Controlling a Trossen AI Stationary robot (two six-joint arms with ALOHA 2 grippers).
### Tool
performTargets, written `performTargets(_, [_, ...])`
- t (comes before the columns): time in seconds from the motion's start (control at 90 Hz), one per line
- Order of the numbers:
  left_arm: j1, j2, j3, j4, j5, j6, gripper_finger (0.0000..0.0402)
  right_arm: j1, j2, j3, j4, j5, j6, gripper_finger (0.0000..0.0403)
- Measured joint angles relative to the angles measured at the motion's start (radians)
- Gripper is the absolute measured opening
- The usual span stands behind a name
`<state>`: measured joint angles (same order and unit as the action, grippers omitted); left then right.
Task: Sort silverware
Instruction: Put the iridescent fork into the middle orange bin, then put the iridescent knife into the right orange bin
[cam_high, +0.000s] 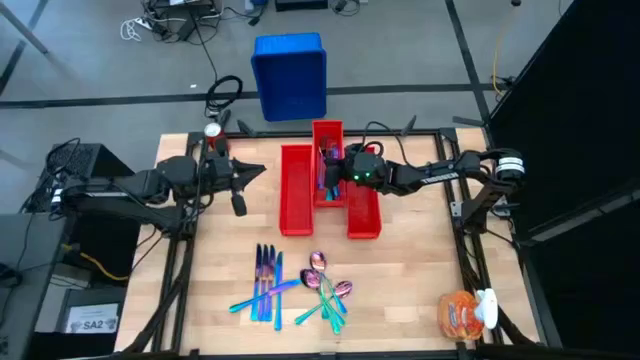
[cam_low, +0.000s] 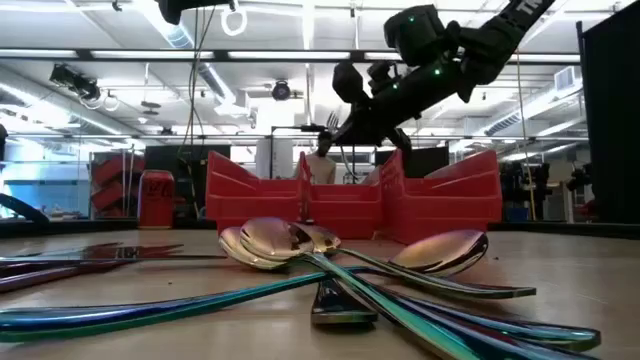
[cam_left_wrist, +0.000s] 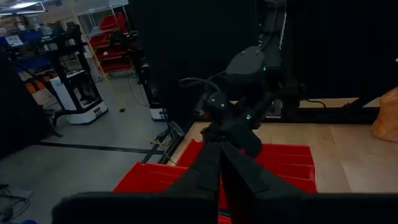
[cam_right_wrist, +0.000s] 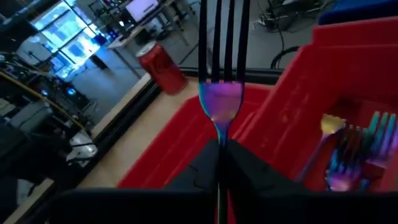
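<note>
Three red bins stand side by side at the table's middle. Several forks lie in the middle bin. My right gripper hovers over the bins, shut on an iridescent fork. Near the front edge lie loose silverware: knives and spoons, the spoons crossing one another. My left gripper waits shut and empty to the left of the bins. My right gripper pinches the fork's handle just behind its head between its two fingers. The fork stands upright across the fingers, tines pointing up. It is lifted clear above the bins.
A red soda can stands at the far left corner of the table. A blue crate sits on the floor beyond the far edge. An orange packet lies at the near right corner. Bare wood lies between bins and loose silverware.
</note>
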<state>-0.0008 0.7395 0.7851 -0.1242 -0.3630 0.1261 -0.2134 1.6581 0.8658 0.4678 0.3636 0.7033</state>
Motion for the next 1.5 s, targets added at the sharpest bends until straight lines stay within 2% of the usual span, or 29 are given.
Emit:
performTargets(0.344, [0.0,0.0,0.0,0.0,0.0,0.0,0.0,-0.042,-0.001,0.0,0.016,-0.004,-0.034,0.0114])
performTargets(0.489, [0.0,0.0,0.0,0.0,0.0,0.0,0.0,-0.046,-0.024,0.0,0.058,-0.083,-0.107,0.0142])
performTargets(0.644, [0.0,0.0,0.0,0.0,0.0,0.0,0.0,-0.019,-0.085,0.0,0.104,-0.148,-0.156,0.0156])
performTargets(0.922, [0.0,0.0,0.0,0.0,0.0,0.0,0.0,0.098,-0.24,0.0,0.096,-0.157,-0.398,0.0139])
performTargets(1.133, [0.0,0.0,0.0,0.0,0.0,0.0,0.0,0.226,-0.282,0.0,0.093,-0.157,-0.519,0.011])
performTargets(1.5, [0.0,0.0,0.0,0.0,0.0,0.0,0.0,0.432,-0.28,0.0,-0.037,-0.155,-0.54,0.0067])
